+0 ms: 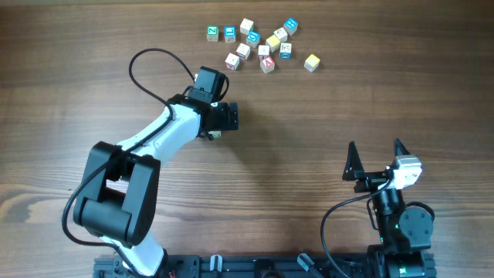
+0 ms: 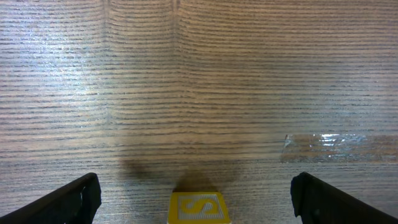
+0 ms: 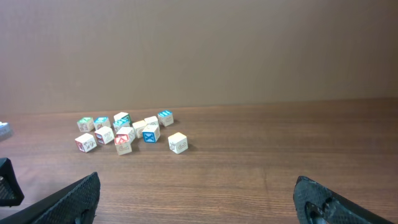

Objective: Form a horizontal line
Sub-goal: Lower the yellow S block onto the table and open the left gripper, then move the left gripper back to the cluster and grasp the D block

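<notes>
Yellow S cube [image 2: 198, 209] lies between the left hand's [image 2: 194, 186] spread fingers.

A few letters are legible: an "S" is read on the top face of the yellow cube [image 2: 198, 208] at the bottom edge of the left wrist view, yellow on a pale hatched square field with a yellow border.

In the overhead view, green, blue and red marks are seen on the cluster of cubes [image 1: 258, 42], but most are too small to be read. One red-marked cube [image 1: 267, 64] carries an "A".

In the right wrist view the cluster of cubes [image 3: 127, 130] is shown again, with no mark legible.
</notes>
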`<state>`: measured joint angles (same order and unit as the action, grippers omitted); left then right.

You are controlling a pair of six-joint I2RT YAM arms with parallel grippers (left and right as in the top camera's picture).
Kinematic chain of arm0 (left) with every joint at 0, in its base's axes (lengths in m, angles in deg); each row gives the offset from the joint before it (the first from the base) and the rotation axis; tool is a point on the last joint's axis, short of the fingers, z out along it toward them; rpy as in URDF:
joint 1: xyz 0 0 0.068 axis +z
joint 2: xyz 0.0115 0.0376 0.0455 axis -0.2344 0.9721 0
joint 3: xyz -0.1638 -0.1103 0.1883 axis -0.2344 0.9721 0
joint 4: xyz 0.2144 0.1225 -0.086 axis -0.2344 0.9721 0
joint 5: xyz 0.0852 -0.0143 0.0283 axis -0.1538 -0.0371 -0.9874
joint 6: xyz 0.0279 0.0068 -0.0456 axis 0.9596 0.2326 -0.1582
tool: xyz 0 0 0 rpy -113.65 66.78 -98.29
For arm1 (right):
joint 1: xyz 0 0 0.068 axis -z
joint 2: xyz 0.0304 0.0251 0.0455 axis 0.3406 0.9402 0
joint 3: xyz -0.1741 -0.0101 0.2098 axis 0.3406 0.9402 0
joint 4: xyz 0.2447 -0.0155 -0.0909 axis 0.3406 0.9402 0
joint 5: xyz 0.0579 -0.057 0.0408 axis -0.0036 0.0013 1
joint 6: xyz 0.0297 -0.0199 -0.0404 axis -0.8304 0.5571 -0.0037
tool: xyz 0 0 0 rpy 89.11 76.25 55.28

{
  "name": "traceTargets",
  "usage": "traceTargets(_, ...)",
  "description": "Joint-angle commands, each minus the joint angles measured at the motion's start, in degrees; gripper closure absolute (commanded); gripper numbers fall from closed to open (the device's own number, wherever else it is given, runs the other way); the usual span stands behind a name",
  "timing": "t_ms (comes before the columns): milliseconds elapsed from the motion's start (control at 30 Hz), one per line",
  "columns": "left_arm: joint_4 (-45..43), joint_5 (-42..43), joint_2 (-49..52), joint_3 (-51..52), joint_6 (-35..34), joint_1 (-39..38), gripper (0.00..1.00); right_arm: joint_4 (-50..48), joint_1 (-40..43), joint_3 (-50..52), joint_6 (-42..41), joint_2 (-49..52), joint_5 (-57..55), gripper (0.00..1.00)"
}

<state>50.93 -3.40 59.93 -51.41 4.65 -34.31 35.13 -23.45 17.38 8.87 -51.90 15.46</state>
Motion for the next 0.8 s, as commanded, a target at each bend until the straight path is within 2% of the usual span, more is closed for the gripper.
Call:
traceTargets(0, -0.5, -1.2, -0.4, 0.4, 0.1, -0.3, 0.0, -0.2, 0.2, 0.1, 0.3, -0.1, 1.0, 0.0)
traceTargets(300, -1.2, -3.2, -0.4, 0.3, 0.1, -0.2, 0.01, -0.2, 0.2, 0.1, 0.3, -0.1, 1.0, 0.0)
traceTargets(400, -0.7, -5.7, -0.4, -2.1, 3.2, 0.7, 0.07, -0.2, 0.2, 0.1, 0.3, -0.1, 1.0, 0.0)
traceTargets(433, 1.0, -5.9, -0.4, -4.5, 3.2, 1.2, 0.12, -0.2, 0.2, 0.1, 0.3, -0.1, 1.0, 0.0)
traceTargets(467, 3.0, -5.9, -0.4, -7.9, 3.1, 2.0, 0.21, -0.2, 0.2, 0.1, 0.3, -0.1, 1.0, 0.0)
traceTargets(500, 4.2, -5.9, -0.4, -10.1, 3.2, 2.4, 0.44, -0.2, 0.2, 0.1, 0.3, -0.1, 1.0, 0.0)
traceTargets(533, 5.8, -5.9, -0.4, -13.4, 3.2, 3.1, 0.74, -0.2, 0.2, 0.1, 0.3, -0.1, 1.0, 0.0)
traceTargets(567, 7.5, -5.8, -0.4, -17.3, 3.1, 3.8, 0.96, -0.2, 0.2, 0.1, 0.3, -0.1, 1.0, 0.0)
traceTargets(767, 15.7, -4.7, -0.4, -38.1, 3.5, 6.3, 0.96, -0.2, 0.2, 0.1, 0.3, -0.1, 1.0, 0.0)
